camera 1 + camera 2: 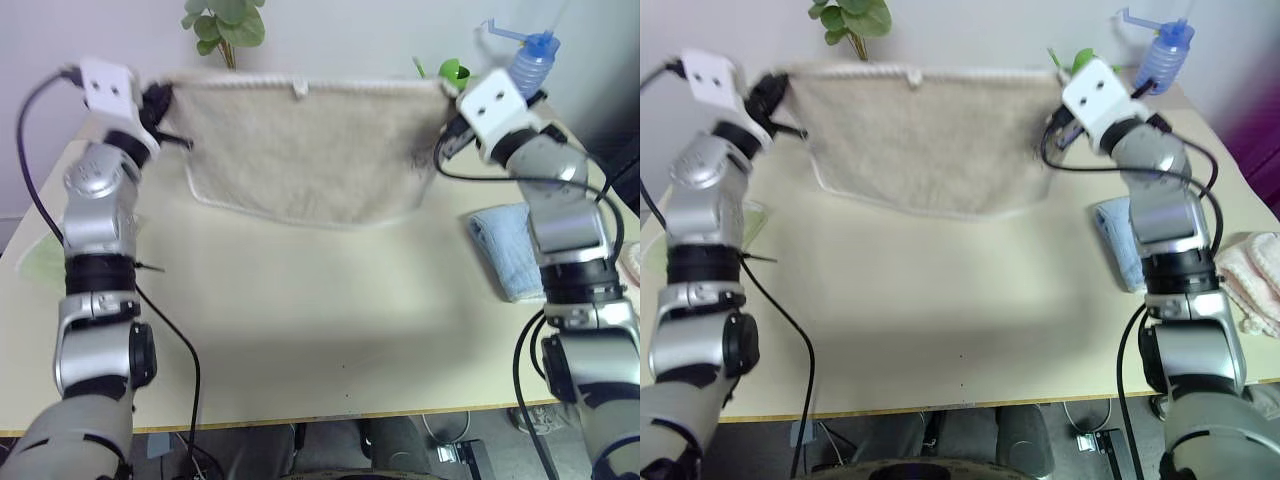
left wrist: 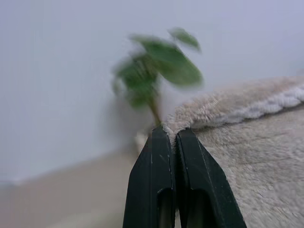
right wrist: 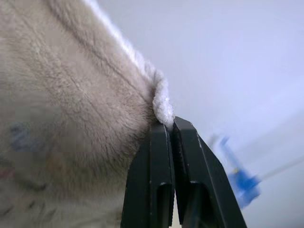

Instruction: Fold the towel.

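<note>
The beige towel (image 1: 305,150) hangs stretched wide above the far half of the table, its corded top edge level and a small loop at the middle. My left gripper (image 1: 160,98) is shut on its top left corner; the pinch shows close up in the left wrist view (image 2: 174,133). My right gripper (image 1: 448,95) is shut on the top right corner, seen in the right wrist view (image 3: 168,124). The towel's lower edge sags toward the table; a faint dark mark sits near its right side (image 1: 420,160).
A folded light blue towel (image 1: 508,248) lies on the cream table (image 1: 300,330) at the right. A pinkish cloth (image 1: 1255,270) sits at the far right edge, a pale green one (image 1: 42,262) at the left. A plant (image 1: 225,25) and blue spray bottle (image 1: 530,60) stand behind.
</note>
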Robot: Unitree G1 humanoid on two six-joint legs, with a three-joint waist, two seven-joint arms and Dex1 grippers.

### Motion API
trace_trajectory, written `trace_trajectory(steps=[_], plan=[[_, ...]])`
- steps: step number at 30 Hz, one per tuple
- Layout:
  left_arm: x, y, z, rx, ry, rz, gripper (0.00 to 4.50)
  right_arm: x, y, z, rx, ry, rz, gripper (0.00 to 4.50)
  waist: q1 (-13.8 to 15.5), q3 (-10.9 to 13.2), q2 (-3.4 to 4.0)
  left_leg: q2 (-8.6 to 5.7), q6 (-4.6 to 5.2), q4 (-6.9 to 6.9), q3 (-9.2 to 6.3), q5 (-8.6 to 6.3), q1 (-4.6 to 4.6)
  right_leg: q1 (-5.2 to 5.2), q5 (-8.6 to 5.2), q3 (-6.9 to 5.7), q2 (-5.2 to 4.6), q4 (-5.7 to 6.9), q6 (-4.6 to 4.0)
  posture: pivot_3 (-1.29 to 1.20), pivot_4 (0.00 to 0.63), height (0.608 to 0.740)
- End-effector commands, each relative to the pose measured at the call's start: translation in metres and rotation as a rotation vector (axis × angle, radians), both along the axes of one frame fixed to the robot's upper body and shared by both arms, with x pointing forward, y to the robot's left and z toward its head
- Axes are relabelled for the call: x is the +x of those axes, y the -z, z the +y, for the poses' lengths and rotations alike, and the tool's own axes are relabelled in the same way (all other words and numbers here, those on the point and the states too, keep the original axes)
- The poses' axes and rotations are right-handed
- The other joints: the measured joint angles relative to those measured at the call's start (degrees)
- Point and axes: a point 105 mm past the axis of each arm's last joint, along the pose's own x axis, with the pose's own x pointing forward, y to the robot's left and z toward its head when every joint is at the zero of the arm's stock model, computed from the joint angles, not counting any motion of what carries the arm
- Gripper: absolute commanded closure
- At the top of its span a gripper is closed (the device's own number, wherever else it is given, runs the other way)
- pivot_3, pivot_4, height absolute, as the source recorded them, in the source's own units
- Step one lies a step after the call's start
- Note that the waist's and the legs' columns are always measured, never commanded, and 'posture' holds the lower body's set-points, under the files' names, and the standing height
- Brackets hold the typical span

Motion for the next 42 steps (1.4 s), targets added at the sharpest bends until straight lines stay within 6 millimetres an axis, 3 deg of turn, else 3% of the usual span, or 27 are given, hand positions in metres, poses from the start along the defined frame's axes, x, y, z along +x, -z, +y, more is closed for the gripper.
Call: trace_trajectory(steps=[1, 3, 4, 7, 9, 13, 16, 22, 27, 35, 42], plan=[[-0.014, -0.018, 0.022, 0.006, -0.03, -0.074, 4.5, -0.013, -0.028, -0.005, 0.024, -0.059, -0.092, 4.45, -0.5, 0.0, 0.02, 0.0, 0.0, -0.04, 0.0, 0.0, 0.0, 0.0, 0.0, 0.0, 0.0, -0.01, 0.0, 0.0, 0.15, 0.731], [-0.02, -0.006, 0.025, 0.05, 0.004, -0.037, 4.5, -0.021, -0.024, 0.002, 0.015, -0.132, -0.08, 4.45, -0.9, 0.0, 0.04, 0.0, 0.02, -0.11, 0.0, -0.01, 0.0, 0.0, 0.0, 0.0, 0.0, 0.0, 0.01, 0.0, 0.15, 0.731], [-0.032, 0.019, 0.026, 0.1, 0.057, 0.039, 4.5, -0.031, -0.004, 0.01, 0.006, -0.221, -0.009, 4.45, -1.2, -0.1, 0.06, 0.0, 0.03, -0.11, 0.0, -0.01, 0.01, 0.0, 0.01, 0.0, 0.0, 0.0, 0.02, 0.0, 0.15, 0.731], [-0.06, 0.065, 0.023, 0.169, 0.16, 0.206, 4.5, -0.053, 0.035, 0.022, -0.006, -0.367, 0.146, 4.45, -2.0, -0.1, 0.15, 0.02, 0.13, -0.19, -0.03, -0.08, 0.09, 0.03, 0.0, 0.03, 0.0, 0.03, 0.02, 0.0, 0.15, 0.731], [-0.084, 0.1, 0.025, 0.203, 0.206, 0.348, 4.5, -0.069, 0.065, 0.022, -0.012, -0.427, 0.284, 4.45, -1.8, 0.0, 0.16, 0.01, 0.16, -0.04, -0.02, -0.1, -0.04, -0.03, 0.01, 0.06, 0.01, 0.04, 0.02, 0.0, 0.15, 0.731], [-0.125, 0.145, 0.034, 0.217, 0.235, 0.572, 4.5, -0.097, 0.108, 0.012, -0.011, -0.471, 0.506, 4.45, -0.8, 0.0, 0.17, 0.01, 0.18, 0.21, -0.01, -0.11, -0.17, -0.13, 0.07, 0.14, 0.02, 0.1, -0.02, 0.0, 0.15, 0.731], [-0.151, 0.165, 0.046, 0.213, 0.229, 0.702, 4.5, -0.116, 0.126, 0.002, 0.02, -0.485, 0.646, 4.45, 0.3, 0.0, 0.21, 0.03, 0.5, 0.15, 0.01, -0.31, 0.21, 0.22, 0.08, 0.14, 0.03, 0.07, -0.04, 0.0, 0.15, 0.731], [-0.176, 0.175, 0.056, 0.203, 0.225, 0.805, 4.5, -0.13, 0.13, -0.014, 0.024, -0.484, 0.747, 4.45, 1.5, 0.0, 0.22, 0.08, 0.55, 0.09, 0.07, -0.35, 0.73, 0.8, 0.05, 0.12, 0.03, -0.13, -0.04, 0.0, 0.15, 0.731], [-0.161, 0.172, 0.053, 0.225, 0.213, 0.768, 4.5, -0.116, 0.13, -0.015, -0.003, -0.479, 0.709, 4.45, 1.6, 0.0, 0.21, 0.08, 0.55, 0.09, 0.09, -0.36, 0.74, 0.79, 0.05, 0.1, 0.02, -0.13, -0.03, 0.0, 0.15, 0.731], [-0.107, 0.169, 0.044, 0.254, 0.221, 0.686, 4.5, -0.067, 0.139, -0.014, -0.052, -0.384, 0.629, 4.45, 1.4, 0.0, 0.21, 0.06, 0.38, 0.03, 0.13, -0.26, 0.72, 0.68, 0.08, 0.09, 0.02, -0.1, -0.04, 0.0, 0.15, 0.731], [-0.078, 0.184, 0.039, 0.256, 0.258, 0.73, 4.5, -0.037, 0.144, -0.008, -0.059, -0.35, 0.603, 4.45, 1.1, 0.0, 0.21, 0.05, 0.21, 0.01, 0.15, -0.16, 0.7, 0.62, 0.09, 0.09, 0.02, -0.08, -0.03, 0.0, 0.15, 0.731]])
